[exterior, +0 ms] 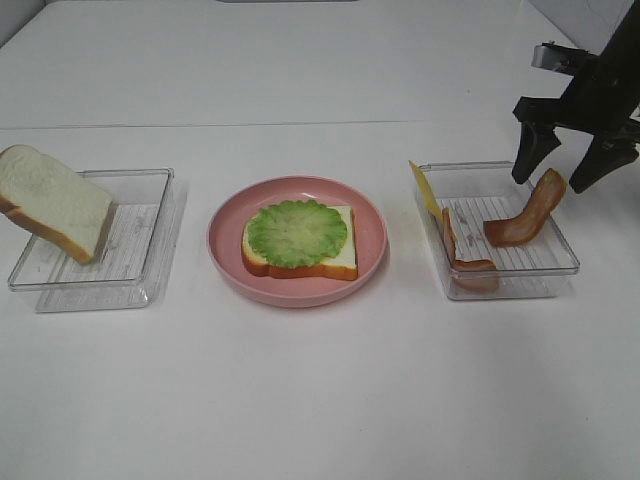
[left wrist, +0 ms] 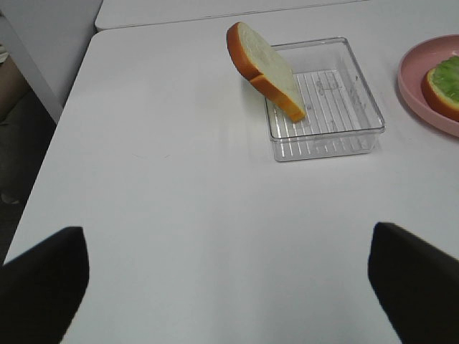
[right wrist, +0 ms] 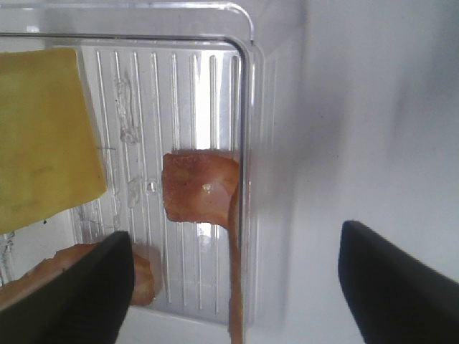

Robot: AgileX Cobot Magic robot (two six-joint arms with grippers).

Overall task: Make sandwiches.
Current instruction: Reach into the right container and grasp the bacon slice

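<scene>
A white bread slice with a round green lettuce leaf on it lies on the pink plate. A second bread slice leans on the left clear tray; it also shows in the left wrist view. The right clear tray holds a yellow cheese slice and two bacon strips. My right gripper is open just above the bacon strip that leans on the tray's rim. My left gripper is open and empty, well short of the left tray.
The white table stretches bare in front of the trays and plate. A seam runs across the table behind them. The table's left edge and a dark gap beside it show in the left wrist view.
</scene>
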